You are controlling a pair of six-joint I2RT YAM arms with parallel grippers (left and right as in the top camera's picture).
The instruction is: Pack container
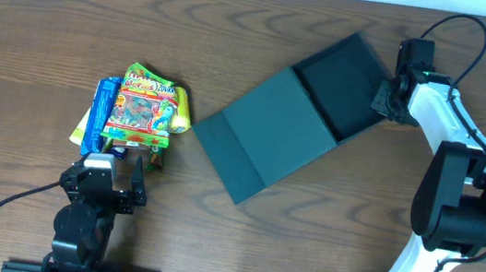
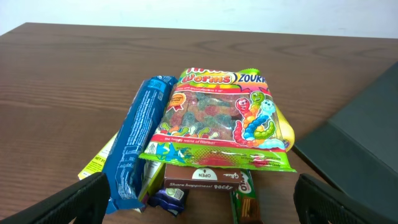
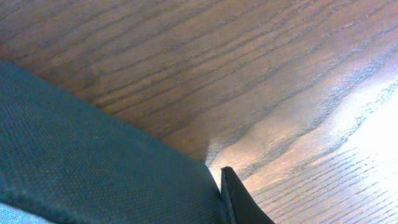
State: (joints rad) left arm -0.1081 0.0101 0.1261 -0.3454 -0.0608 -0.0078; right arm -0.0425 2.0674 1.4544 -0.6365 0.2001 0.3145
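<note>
The dark teal container [image 1: 343,79] lies open at the table's centre right, its flap lid [image 1: 261,143] spread flat toward the lower left. My right gripper [image 1: 387,96] is at the box's right wall. In the right wrist view that gripper [image 3: 216,186] has one finger [image 3: 239,202] pressed against the teal wall [image 3: 93,162]; the other finger is hidden behind it. My left gripper [image 1: 117,181] stands open just in front of a pile of snacks. In the left wrist view the left gripper [image 2: 202,211] has its fingers spread wide, with nothing between them.
The snack pile holds a gummy worms bag [image 2: 217,118], a long blue packet [image 2: 140,137], a brown Pocky box [image 2: 202,177], a green packet [image 2: 245,200] and a small purple wrapper [image 2: 168,198]. The lid's edge [image 2: 360,130] is to the right of the pile.
</note>
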